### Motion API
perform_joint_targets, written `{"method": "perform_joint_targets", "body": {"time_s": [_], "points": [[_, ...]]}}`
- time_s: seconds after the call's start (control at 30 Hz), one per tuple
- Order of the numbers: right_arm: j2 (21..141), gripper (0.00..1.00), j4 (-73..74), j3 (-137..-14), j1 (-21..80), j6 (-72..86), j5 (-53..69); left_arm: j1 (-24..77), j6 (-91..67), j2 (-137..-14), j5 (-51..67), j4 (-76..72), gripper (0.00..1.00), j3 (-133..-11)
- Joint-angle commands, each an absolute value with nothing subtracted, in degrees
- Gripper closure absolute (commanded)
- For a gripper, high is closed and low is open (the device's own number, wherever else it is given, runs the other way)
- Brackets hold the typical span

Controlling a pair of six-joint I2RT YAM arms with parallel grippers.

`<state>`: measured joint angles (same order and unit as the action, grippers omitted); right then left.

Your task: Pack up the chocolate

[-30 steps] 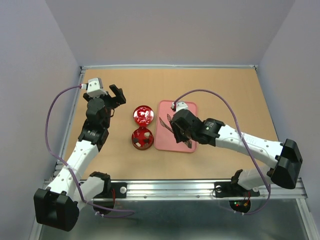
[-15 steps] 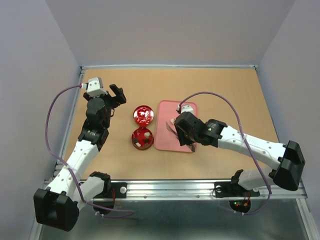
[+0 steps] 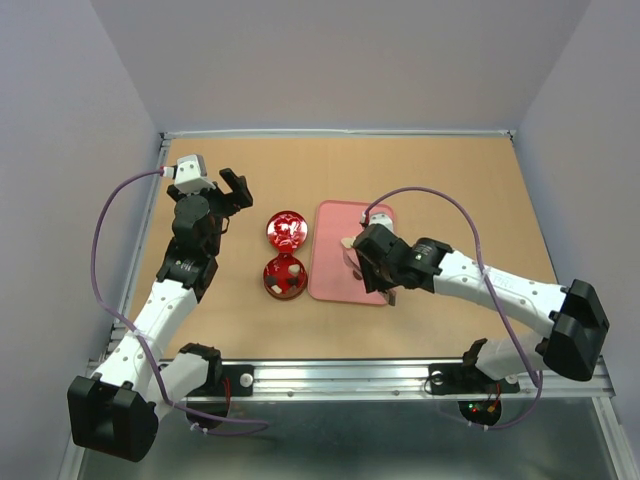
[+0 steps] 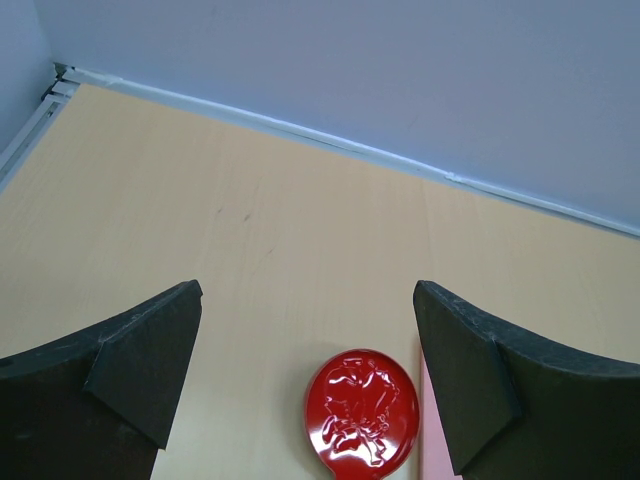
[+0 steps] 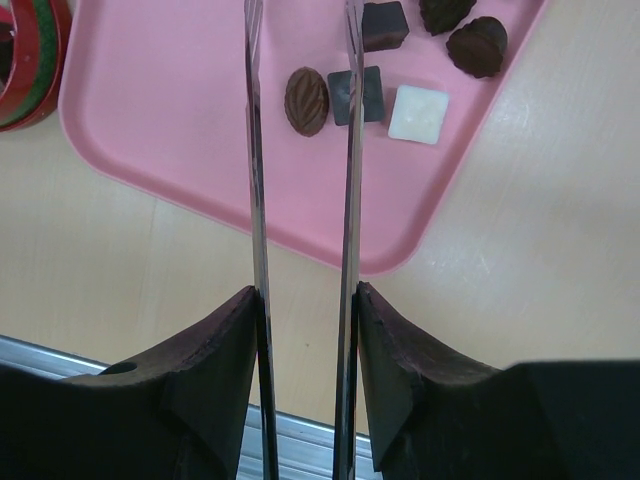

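Note:
Several tiny chocolates lie at the right end of the pink tray (image 5: 180, 90): a dark oval one (image 5: 306, 101), a dark square (image 5: 357, 95), a cream-white square (image 5: 418, 113) and more dark ones (image 5: 477, 46). My right gripper (image 5: 305, 295) is shut on metal tongs (image 5: 349, 150), whose two thin blades reach out over the tray beside the dark oval piece. In the top view the right gripper (image 3: 372, 262) hovers over the tray (image 3: 330, 250). My left gripper (image 4: 305, 300) is open and empty, held above the table left of the tin (image 3: 232, 190).
The round red tin lid (image 3: 287, 231) lies left of the tray and also shows in the left wrist view (image 4: 362, 413). The open red tin base (image 3: 284, 277) sits just in front of it, its rim at the right wrist view's top left (image 5: 25, 60). The table's metal front rail (image 5: 120, 365) is close.
My right gripper has turned and shifted slightly right over the tray with the tongs, which now point more toward the far side. The left arm has not moved.

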<state>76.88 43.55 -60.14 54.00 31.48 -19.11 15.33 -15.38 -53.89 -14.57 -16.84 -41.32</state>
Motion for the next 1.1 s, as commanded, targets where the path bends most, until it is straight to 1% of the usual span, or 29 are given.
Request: {"method": "perform_joint_targets", "body": {"time_s": [0.0, 0.67, 0.73, 0.8, 0.93, 1.0, 1.07], "points": [[77.87, 0.53, 42.28, -60.03, 52.91, 30.50, -19.77, 15.64, -15.38, -53.17, -14.41, -18.81, 0.01, -43.86], [83.23, 0.53, 36.57, -62.31, 49.66, 23.82, -17.14, 15.73, -15.12, -53.61, -15.03, -18.81, 0.01, -43.86], [83.41, 0.55, 36.47, -62.67, 49.40, 23.56, -16.70, 15.73, -15.12, -53.61, -14.94, -18.81, 0.01, -43.86], [83.50, 0.61, 36.47, -63.02, 49.39, 23.47, -15.91, 15.73, -15.21, -53.61, -15.03, -18.72, 0.01, -43.86], [82.54, 0.76, 36.48, -63.28, 49.39, 23.29, -14.33, 15.73, -15.12, -53.53, -15.29, -18.72, 0.01, -43.86], [81.05, 0.79, 36.48, -63.19, 49.31, 23.29, -13.89, 15.73, -15.12, -53.35, -15.21, -18.72, 0.01, -43.86], [79.72, 0.80, 36.65, -63.28, 49.39, 23.12, -13.19, 15.73, -15.12, -53.35, -15.29, -18.81, 0.01, -43.86]]}}
